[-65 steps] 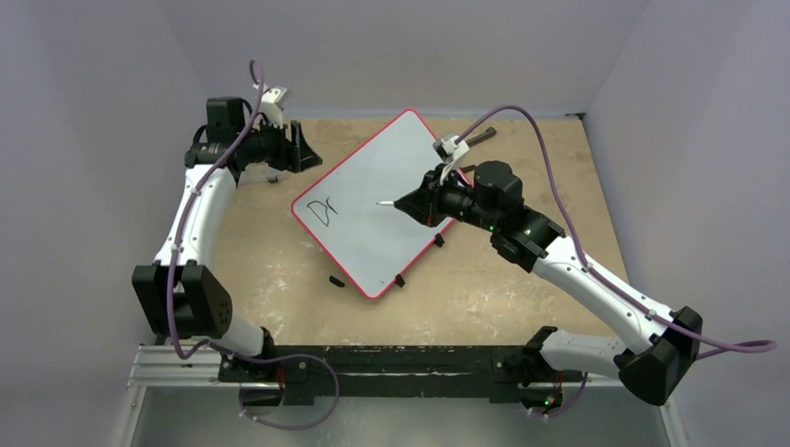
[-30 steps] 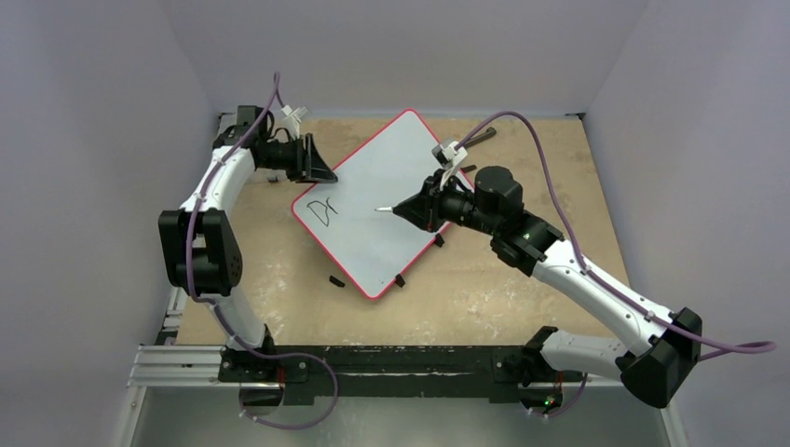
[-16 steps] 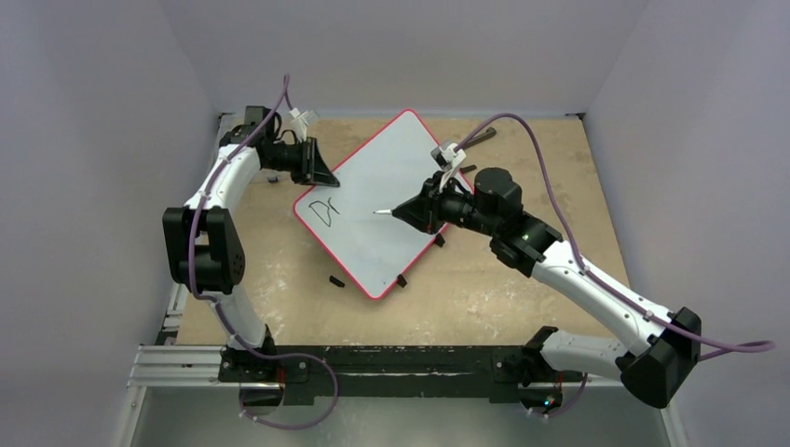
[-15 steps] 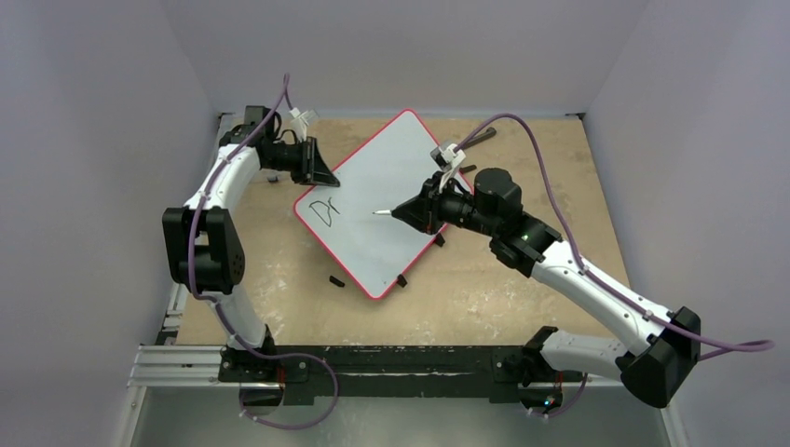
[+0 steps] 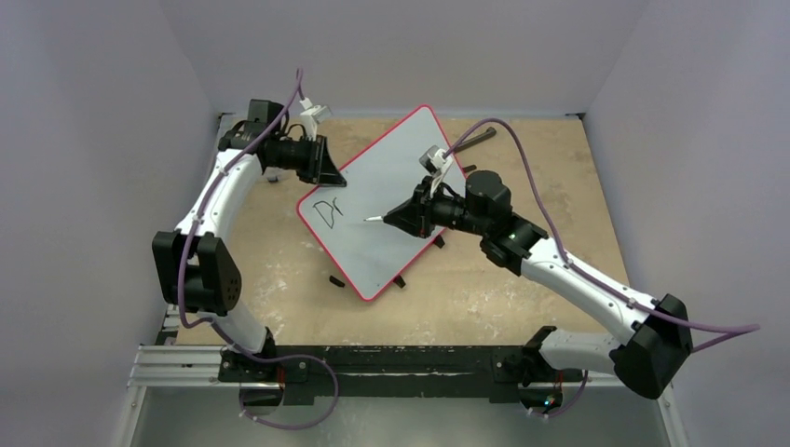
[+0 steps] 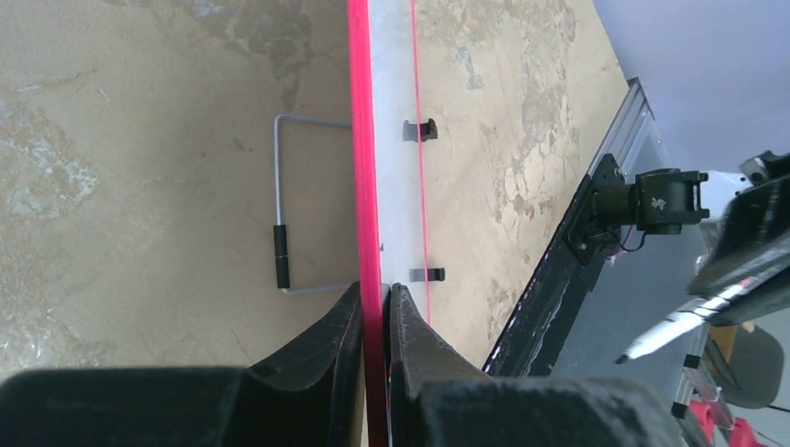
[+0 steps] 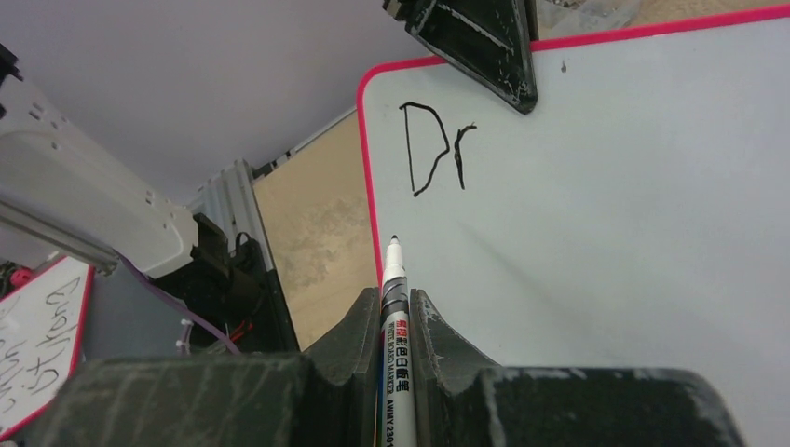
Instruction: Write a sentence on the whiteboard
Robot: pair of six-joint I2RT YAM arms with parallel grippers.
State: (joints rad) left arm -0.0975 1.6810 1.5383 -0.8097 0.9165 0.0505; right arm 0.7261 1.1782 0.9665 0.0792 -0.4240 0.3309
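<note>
So your right gripper is pinched tight on the marker, tip just beside "Dr" on its right-edge side. The whiteboard lies diagonally mid-desk, long axis running toward the far edge. The left gripper clamps its far-left rim.

1. The whiteboard lies cornerwise in the middle of the table, between the arms.
2. The left gripper clasps its far-left edge, one finger on each side.
3. The sentence, so far "Dr", sits near the board's left corner.
4. The right gripper pinches the marker just right of those letters. Its tip is possibly off the surface.
</note>
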